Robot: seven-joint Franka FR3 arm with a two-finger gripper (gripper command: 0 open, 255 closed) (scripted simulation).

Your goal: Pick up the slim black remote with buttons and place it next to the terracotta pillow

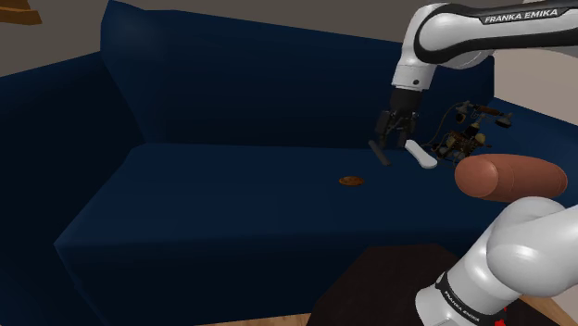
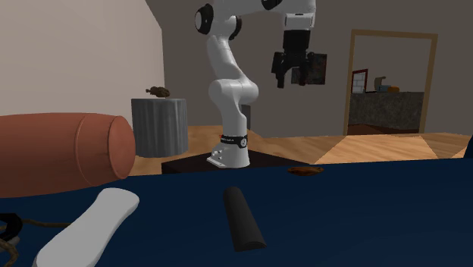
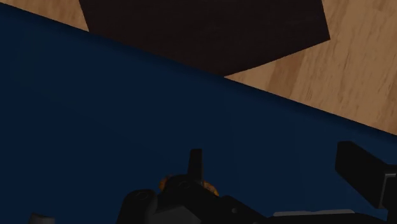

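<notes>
The sofa point(image 1: 204, 204) is deep navy blue, the slim remote point(image 2: 242, 220) plain black, the other remote point(image 2: 91, 227) white, the pillow point(image 2: 61, 155) terracotta, and the floor point(image 2: 379, 144) warm wood-grained brown.

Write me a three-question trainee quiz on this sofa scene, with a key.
1. True or false: the black remote lies on the sofa seat, unheld.
2. In the second exterior view, what lies between the black remote and the terracotta pillow? A) white slim object B) book C) cup
3. Fill in: the gripper has its fingers ____.
Key: 1 true; 2 A; 3 open.
</notes>
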